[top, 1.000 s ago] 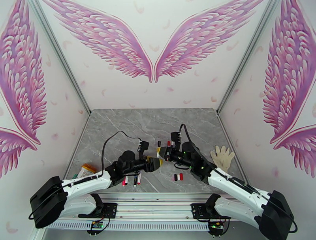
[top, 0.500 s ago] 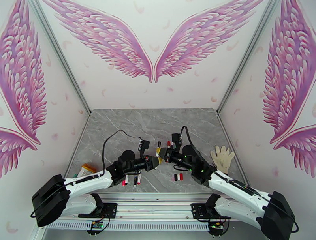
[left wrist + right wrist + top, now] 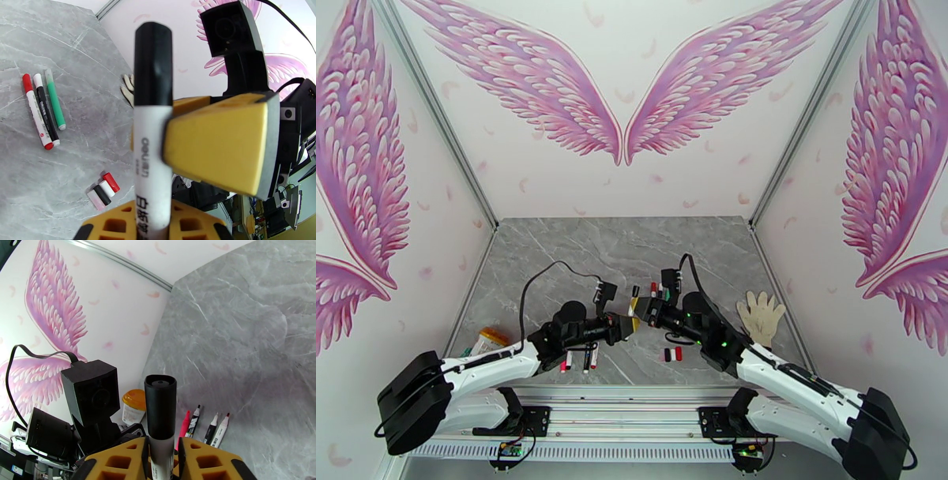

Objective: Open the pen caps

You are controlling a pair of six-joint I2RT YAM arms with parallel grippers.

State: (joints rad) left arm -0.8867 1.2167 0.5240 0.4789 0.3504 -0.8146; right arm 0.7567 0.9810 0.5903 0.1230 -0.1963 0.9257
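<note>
White pen (black cap on), left jaws clenched on it; right jaws' grip unclear

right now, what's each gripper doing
left gripper: shut on the black-capped pen.
right gripper: fingers on either side of that same pen; whether it is gripping cannot be told.

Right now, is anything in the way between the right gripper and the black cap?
Nothing visible. The black cap sticks up bare just above the right gripper, whose fingers flank the pen's white barrel. The left gripper is shut on that barrel, farther from the cap.
</note>
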